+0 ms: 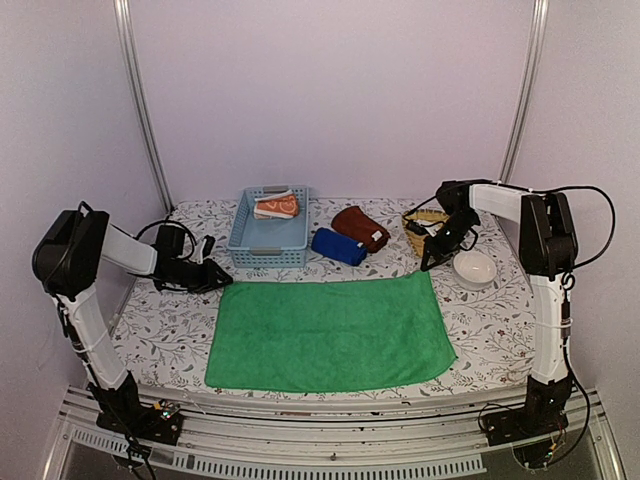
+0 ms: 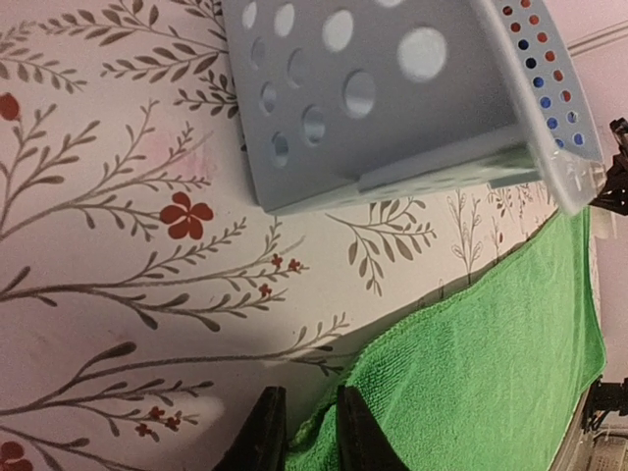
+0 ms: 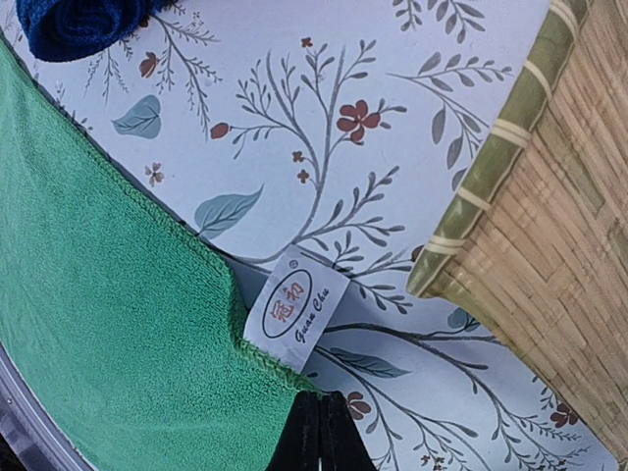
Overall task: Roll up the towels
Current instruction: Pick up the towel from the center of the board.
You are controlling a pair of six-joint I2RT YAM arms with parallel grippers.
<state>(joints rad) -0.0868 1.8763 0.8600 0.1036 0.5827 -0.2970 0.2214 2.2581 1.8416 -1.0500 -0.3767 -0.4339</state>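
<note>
Top view: green towel point(image 1: 330, 330) lies spread flat on the near table; orange towel point(image 1: 277, 206) sits in the blue basket point(image 1: 268, 245); dark blue towel point(image 1: 338, 246) and maroon towel point(image 1: 360, 228) lie rolled to its right.

Left wrist view: left gripper point(image 2: 309, 437) is narrowly parted at the green towel's far-left corner; any grip cannot be told.

Right wrist view: right gripper point(image 3: 319, 437) is pressed closed at the far-right corner, beside the label point(image 3: 294, 309).

Centre: green towel point(image 1: 330, 330) lay flat, open room above it.
Far left: light blue basket point(image 1: 268, 252) stood just beyond the towel's corner.
Far middle: dark blue roll point(image 1: 338, 246) and maroon roll point(image 1: 360, 228) crowded the back strip.
Far right: wicker tray point(image 1: 414, 238) and white bowl point(image 1: 474, 268) hemmed that corner.
</note>
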